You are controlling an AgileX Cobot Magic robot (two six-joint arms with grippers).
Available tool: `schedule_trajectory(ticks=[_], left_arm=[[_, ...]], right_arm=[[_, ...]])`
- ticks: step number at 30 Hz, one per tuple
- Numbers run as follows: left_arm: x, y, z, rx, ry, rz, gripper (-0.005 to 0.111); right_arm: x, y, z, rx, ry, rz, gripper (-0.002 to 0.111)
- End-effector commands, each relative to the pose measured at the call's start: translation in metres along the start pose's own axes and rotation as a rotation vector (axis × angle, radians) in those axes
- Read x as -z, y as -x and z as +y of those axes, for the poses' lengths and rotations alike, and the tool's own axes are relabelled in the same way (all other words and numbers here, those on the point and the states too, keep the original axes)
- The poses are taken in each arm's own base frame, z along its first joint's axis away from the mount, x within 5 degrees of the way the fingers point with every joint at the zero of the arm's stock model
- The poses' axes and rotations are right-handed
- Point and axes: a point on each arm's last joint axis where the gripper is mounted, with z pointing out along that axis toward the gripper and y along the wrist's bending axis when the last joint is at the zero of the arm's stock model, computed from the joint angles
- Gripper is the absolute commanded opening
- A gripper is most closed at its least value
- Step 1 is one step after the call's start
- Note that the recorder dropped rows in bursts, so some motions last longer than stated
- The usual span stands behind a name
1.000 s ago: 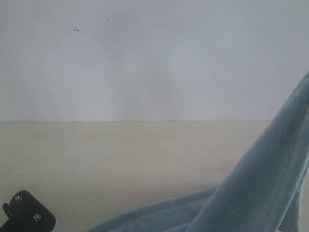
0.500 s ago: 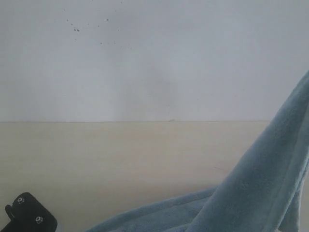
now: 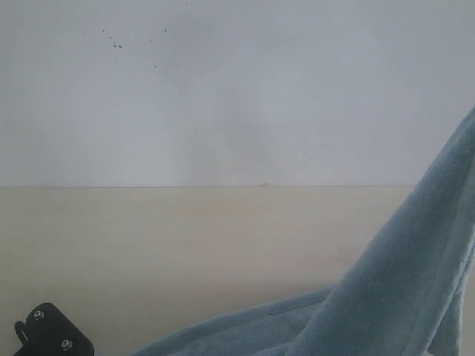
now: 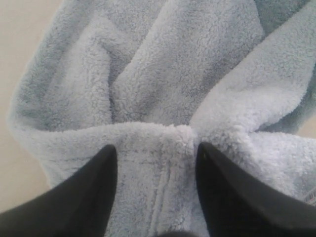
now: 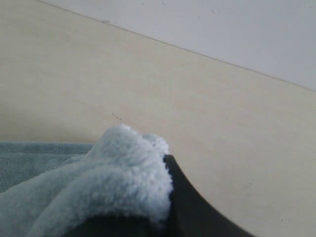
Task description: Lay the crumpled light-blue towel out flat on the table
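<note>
A plain white wall (image 3: 245,96) fills the background, smooth apart from a scatter of small dark specks (image 3: 117,45) toward its upper left.

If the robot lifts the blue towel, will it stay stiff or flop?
Probably floppy: the towel hangs in a slanting drape from its raised end. Likely squashy too: it bunches into deep folds. Its fluffy pile probably grips well.

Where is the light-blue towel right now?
The towel fills the exterior view's lower right, part lying on the table, the rest rising off the right edge, pinched in the right claw. The open left claw straddles a fold.
</note>
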Motion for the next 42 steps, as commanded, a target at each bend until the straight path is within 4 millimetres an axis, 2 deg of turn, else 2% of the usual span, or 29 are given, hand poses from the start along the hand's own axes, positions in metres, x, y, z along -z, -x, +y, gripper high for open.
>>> schedule_trajectory(ticks=[1, 7, 10, 18, 29, 35, 42], left_arm=[[-0.001, 0.001, 0.000, -0.003, 0.002, -0.001, 0.048], [-0.001, 0.016, 0.001, -0.002, 0.024, -0.044, 0.048], [-0.008, 0.020, 0.000, -0.002, 0.027, -0.025, 0.048], [-0.032, 0.009, 0.000, -0.004, 0.031, 0.092, 0.048], [-0.026, 0.010, -0.001, -0.003, 0.013, 0.071, 0.048], [-0.024, -0.014, 0.013, -0.024, 0.135, 0.123, 0.048], [-0.013, -0.006, 0.025, 0.017, 0.281, 0.045, 0.048]], right_arm=[[0.004, 0.003, -0.001, 0.001, -0.009, -0.033, 0.001], [0.004, 0.003, -0.001, 0.003, -0.009, -0.035, 0.001], [0.004, 0.003, -0.001, 0.003, -0.009, -0.035, 0.001], [0.004, 0.003, -0.001, 0.003, -0.008, -0.031, 0.001], [0.004, 0.002, -0.001, 0.003, -0.006, -0.024, 0.001], [0.004, 0.003, 0.001, -0.005, 0.020, -0.033, 0.001], [0.004, 0.004, 0.004, -0.010, 0.044, -0.044, 0.001]])
